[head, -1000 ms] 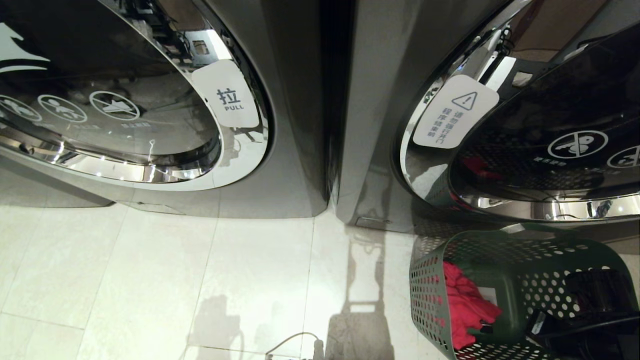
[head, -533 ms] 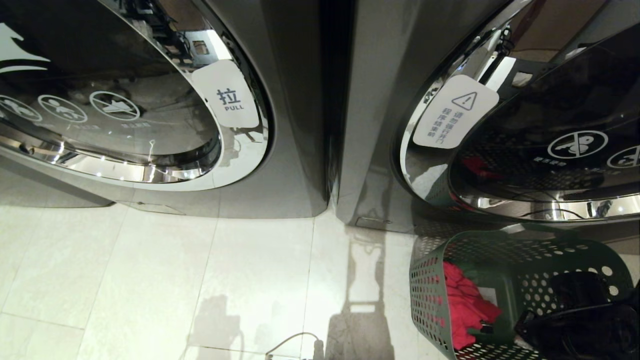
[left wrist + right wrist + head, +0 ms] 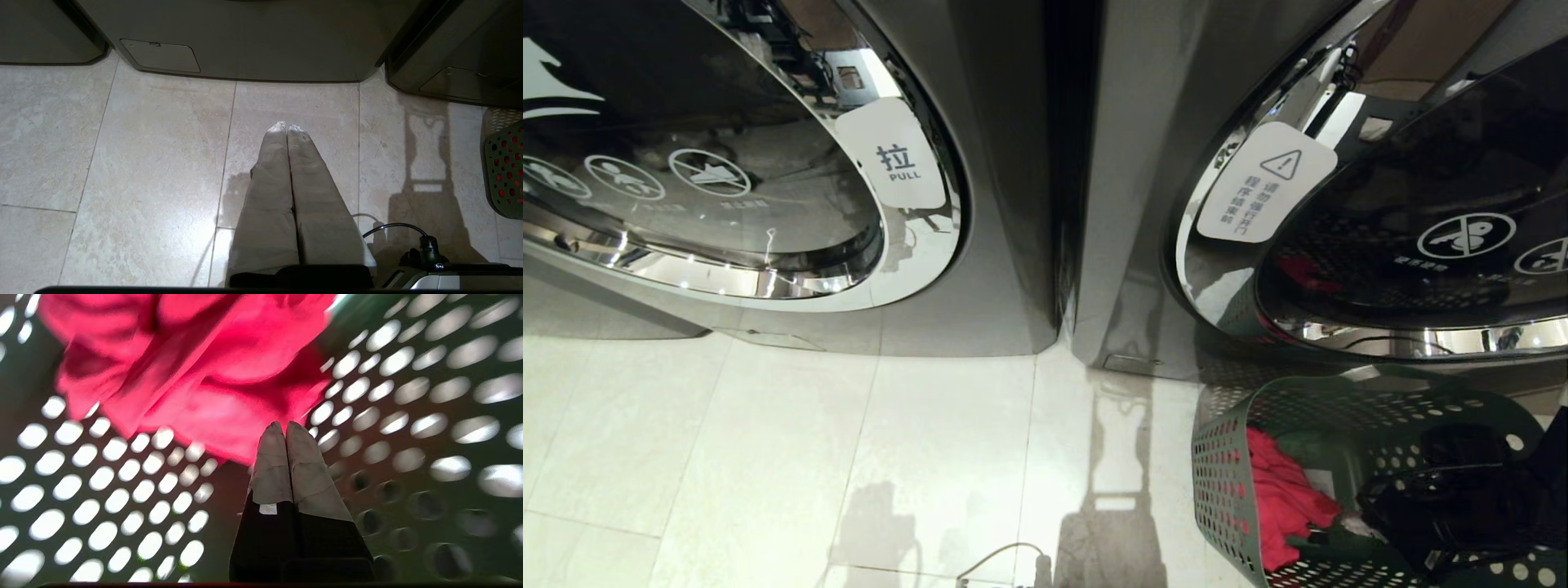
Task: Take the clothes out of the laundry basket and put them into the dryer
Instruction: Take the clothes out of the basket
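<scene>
The dryer (image 3: 1380, 245) stands beyond my right pincer (image 3: 285, 426), door not open. My right pincer sits inside the laundry basket (image 3: 1225, 482), tips pressed together and empty, red clothes (image 3: 196, 363) just ahead; perforated walls crowd both sides. My left pincer (image 3: 287, 127) hangs together over floor (image 3: 122, 163).

3 machines stand side by side on the floor (image 3: 768, 457). The laundry basket (image 3: 1225, 482) sits before the right dryer (image 3: 1339, 245), with clothes (image 3: 1282, 498) and the right pincer (image 3: 285, 425) inside it.
</scene>
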